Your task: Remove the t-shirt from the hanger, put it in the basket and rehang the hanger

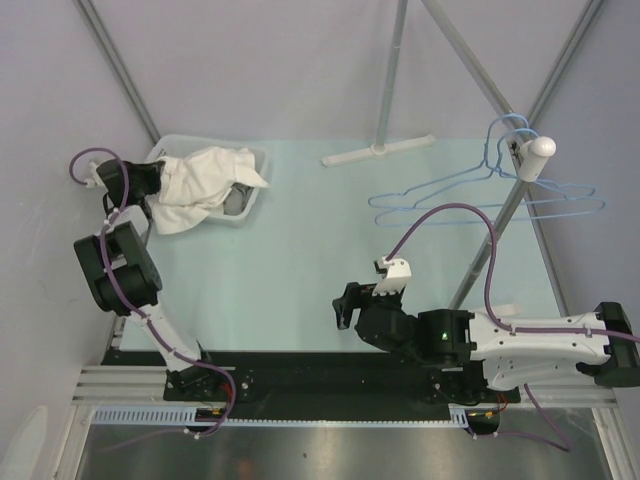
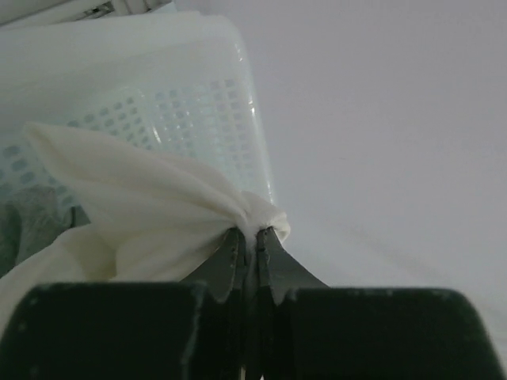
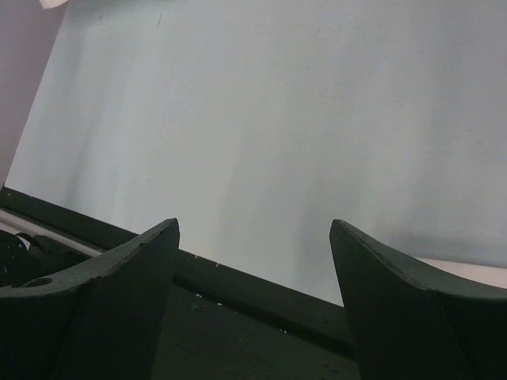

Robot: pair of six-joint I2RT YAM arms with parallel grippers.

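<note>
- Since our left gripper [image 2: 252, 237] is pinched tight on a bunched fold of the white t-shirt [image 2: 158, 214], the relation that matters is cloth to laundry basket [image 2: 198, 119]. The shirt lies draped over that basket at the table's far left corner, with the gripper at its left end.
- Its long axis runs roughly along the far edge, from the gripper toward the basket's right rim.
- Blue wire hangers [image 1: 480, 195] hang bare near the far right corner, well apart from the shirt. We judge that only a release remains.
- Our right gripper [image 3: 253, 226] stands wide and holds nothing, well above the table [image 1: 300, 240] near the middle of the near edge. The left arm is far nearer.
- The table looks flat and smooth, and grey walls stand close behind the basket, so we would withdraw toward the near edge.
</note>
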